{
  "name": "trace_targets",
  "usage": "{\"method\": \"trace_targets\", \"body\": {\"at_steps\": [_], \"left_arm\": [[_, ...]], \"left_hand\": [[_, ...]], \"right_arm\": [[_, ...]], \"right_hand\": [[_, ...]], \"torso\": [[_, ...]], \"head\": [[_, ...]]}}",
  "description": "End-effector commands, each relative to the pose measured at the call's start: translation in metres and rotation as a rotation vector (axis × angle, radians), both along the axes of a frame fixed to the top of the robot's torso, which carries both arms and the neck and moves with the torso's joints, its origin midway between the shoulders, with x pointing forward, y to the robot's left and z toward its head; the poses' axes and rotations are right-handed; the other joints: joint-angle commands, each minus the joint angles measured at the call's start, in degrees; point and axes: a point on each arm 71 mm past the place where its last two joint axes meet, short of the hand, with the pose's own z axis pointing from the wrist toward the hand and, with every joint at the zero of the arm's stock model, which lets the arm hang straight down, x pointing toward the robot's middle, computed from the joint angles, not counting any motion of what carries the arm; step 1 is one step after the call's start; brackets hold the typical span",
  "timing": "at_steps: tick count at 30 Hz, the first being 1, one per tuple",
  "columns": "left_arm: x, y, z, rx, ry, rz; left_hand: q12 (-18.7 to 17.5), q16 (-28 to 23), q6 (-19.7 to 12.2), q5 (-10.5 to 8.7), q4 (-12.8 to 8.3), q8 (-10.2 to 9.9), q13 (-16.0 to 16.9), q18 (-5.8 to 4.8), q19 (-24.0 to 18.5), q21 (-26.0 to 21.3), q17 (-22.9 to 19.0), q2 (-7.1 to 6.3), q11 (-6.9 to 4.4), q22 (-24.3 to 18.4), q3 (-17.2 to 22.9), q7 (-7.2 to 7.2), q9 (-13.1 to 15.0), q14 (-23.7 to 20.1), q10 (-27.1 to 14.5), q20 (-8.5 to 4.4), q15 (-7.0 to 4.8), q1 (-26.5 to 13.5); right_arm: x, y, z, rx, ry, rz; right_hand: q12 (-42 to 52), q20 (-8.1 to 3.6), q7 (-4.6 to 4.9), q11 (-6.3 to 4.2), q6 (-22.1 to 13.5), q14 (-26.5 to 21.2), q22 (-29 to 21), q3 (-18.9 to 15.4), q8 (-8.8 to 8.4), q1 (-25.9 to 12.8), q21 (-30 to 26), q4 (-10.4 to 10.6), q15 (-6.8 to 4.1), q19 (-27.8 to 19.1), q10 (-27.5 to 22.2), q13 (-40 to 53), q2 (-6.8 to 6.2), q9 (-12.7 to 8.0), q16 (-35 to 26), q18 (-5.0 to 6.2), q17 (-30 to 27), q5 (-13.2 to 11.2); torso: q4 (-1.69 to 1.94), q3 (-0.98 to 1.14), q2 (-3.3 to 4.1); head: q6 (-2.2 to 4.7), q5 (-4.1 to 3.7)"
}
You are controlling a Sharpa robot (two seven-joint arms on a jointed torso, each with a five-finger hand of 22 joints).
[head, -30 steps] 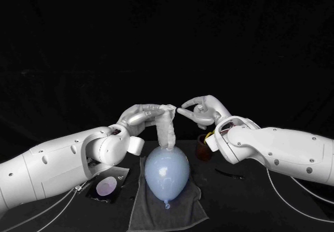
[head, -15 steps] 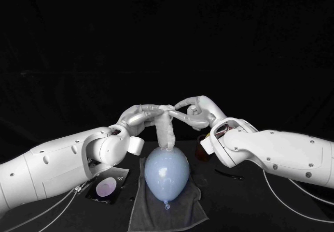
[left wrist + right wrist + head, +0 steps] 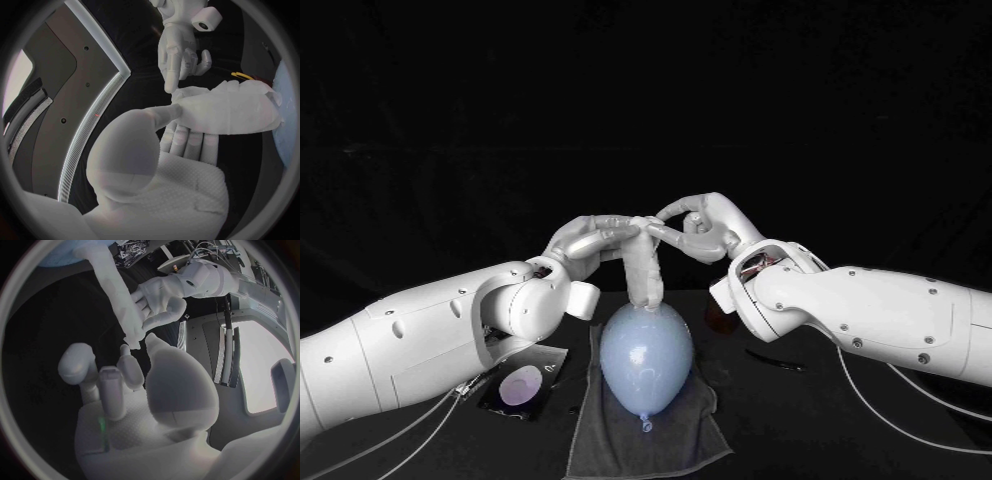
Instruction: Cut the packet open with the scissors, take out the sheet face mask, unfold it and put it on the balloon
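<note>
1. Head view: the left hand pinches the top of the folded sheet face mask. The mask hangs as a strip below the fingers and its lower end reaches the balloon, which lies on a grey towel. The right hand is just beside the left hand, with its fingertips at the mask's top.
2. Left wrist view: the left hand's thumb and fingers clamp the mask. One finger of the right hand touches the mask's edge.
3. Right wrist view: the right hand has its fingers curled at the strip's end. Whether they grip it cannot be told.
</note>
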Motion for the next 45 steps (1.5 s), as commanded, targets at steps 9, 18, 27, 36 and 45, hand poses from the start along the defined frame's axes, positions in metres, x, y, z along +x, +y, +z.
{"method": "trace_targets", "body": {"at_steps": [9, 18, 27, 36, 45], "left_arm": [[-0.001, -0.003, 0.003, -0.001, -0.022, -0.018], [-0.001, -0.004, 0.003, 0.002, -0.022, -0.02], [-0.001, -0.003, 0.003, 0.004, -0.022, -0.02], [-0.002, -0.002, 0.003, 0.006, -0.02, -0.019], [0.0, 0.0, 0.002, 0.007, -0.024, -0.005]], "left_hand": [[-0.4, -0.4, -0.2, 0.18, -0.1, 0.3, 0.0, 0.57, 0.1, 0.3, -0.1, 0.36, -0.11, 0.0, 0.3, -0.21, 0.0, -0.1, -0.5, -0.02, 0.39, -0.1], [-0.3, -0.4, -0.2, 0.19, -0.1, 0.3, 0.0, 0.57, 0.1, 0.3, -0.1, 0.37, -0.12, 0.0, 0.3, -0.27, 0.1, 0.0, -0.5, -0.02, 0.39, -0.1], [-0.3, -0.5, -0.2, 0.19, -0.1, 0.3, 0.0, 0.56, 0.1, 0.3, -0.1, 0.38, -0.14, 0.0, 0.3, -0.27, 0.1, 0.0, -0.5, -0.02, 0.39, -0.1], [-0.3, -0.5, -0.1, 0.19, -0.2, 0.3, 0.0, 0.55, 0.0, 0.3, -0.1, 0.35, -0.16, 0.0, 0.3, -0.3, 0.1, 0.0, -0.5, -0.02, 0.37, -0.1], [-0.3, -0.6, -0.2, 0.19, -0.2, 0.4, 0.0, 0.54, 0.0, 0.3, -0.1, 0.25, -0.18, 0.0, 0.2, -0.21, 0.1, 0.1, -0.6, -0.03, 0.37, -0.1]], "right_arm": [[0.002, 0.003, 0.003, 0.004, -0.03, -0.014], [0.002, 0.004, 0.004, 0.016, -0.039, -0.016], [0.003, 0.003, 0.005, 0.033, -0.057, -0.038], [0.003, -0.004, 0.009, 0.107, -0.074, -0.087], [0.004, -0.012, 0.011, 0.208, -0.021, -0.132]], "right_hand": [[3.1, -0.84, -1.42, -1.22, 4.7, 6.0, 8.1, 0.7, 2.05, 3.1, 3.7, -0.3, -1.4, 1.8, 2.8, 2.5, 3.75, 0.2, 0.8, 0.03, 15.1, 0.0], [5.0, -1.89, -2.93, -2.59, 7.2, 6.0, 8.7, 3.8, 3.23, 7.1, 6.3, -2.6, -2.61, 2.8, 4.4, 3.9, 6.36, 0.2, 0.8, -0.39, 15.1, 0.0], [6.8, -2.83, -3.38, -3.18, 7.7, 6.0, 9.3, 11.1, 5.34, 11.7, 9.1, -8.9, -3.35, 3.8, 5.9, 5.4, 7.44, 1.0, 0.8, -0.9, 15.1, 0.0], [7.8, -2.78, -3.29, -3.11, 6.9, 6.0, 9.6, 20.6, 8.24, 5.4, 10.7, -13.0, -3.24, 4.2, 6.9, 6.3, 5.31, 2.3, 0.8, -1.12, 15.1, 0.0], [7.8, -2.81, -3.36, -3.17, 6.8, 6.0, 9.4, 21.2, 8.65, 4.7, 10.1, -13.7, -3.3, 4.0, 6.9, 6.2, 4.79, 2.4, 0.8, -0.99, 15.1, 0.0]], "torso": [[-0.03, 0.02, -0.02], [-0.07, 0.04, 0.0], [-0.07, 0.04, -0.05], [-0.06, 0.06, -0.02], [-0.11, 0.05, -0.06]], "head": [[-0.1, -0.01], [-0.16, -0.06], [-0.08, -0.1], [0.08, -0.14], [0.37, -0.25]]}}
